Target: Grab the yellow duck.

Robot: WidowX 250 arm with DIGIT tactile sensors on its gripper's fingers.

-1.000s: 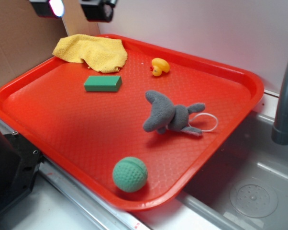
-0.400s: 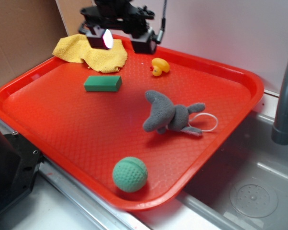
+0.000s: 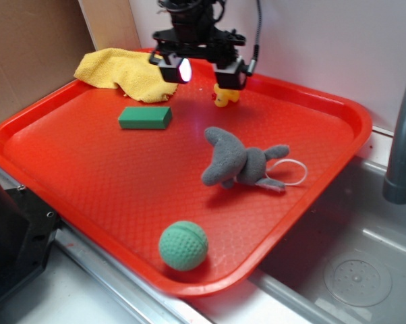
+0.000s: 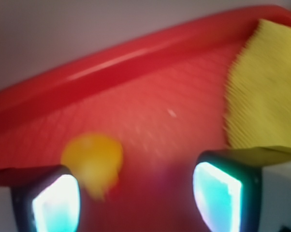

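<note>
The tool [image 3: 201, 71] hangs above the far part of the red tray [image 3: 338, 108], its two fingers spread wide apart and holding nothing, which suits an approach to something small: the gap leaves room to straddle the target before closing. The yellow duck [image 3: 224, 96] sits on the tray floor near the back rim, and in the outside view one finger [image 3: 230, 73] is right over it and hides its upper part, so the gap is not centred on the toy; it lies off to one side, toward the yellow cloth [image 3: 125, 71]. The wrist view agrees: the duck [image 4: 93, 162] shows as a blurred yellow blob next to one lit finger pad [image 4: 56, 203], not midway between the two pads, while the cloth [image 4: 261, 92] fills the far side of that view. The blur makes finer detail of the toy impossible to read. My judgement is that the reach is under way but the grasp has not begun, and that a sideways correction is needed before descending, or one finger may land on the toy and push it. The duck stands free, well apart from the green block [image 3: 144, 117], the grey stuffed toy [image 3: 240, 162] and the green ball [image 3: 183, 246], so nothing crowds the fingers. The cloth is the nearest neighbour and the same colour, so it is the thing most likely to be caught by mistake.
</note>
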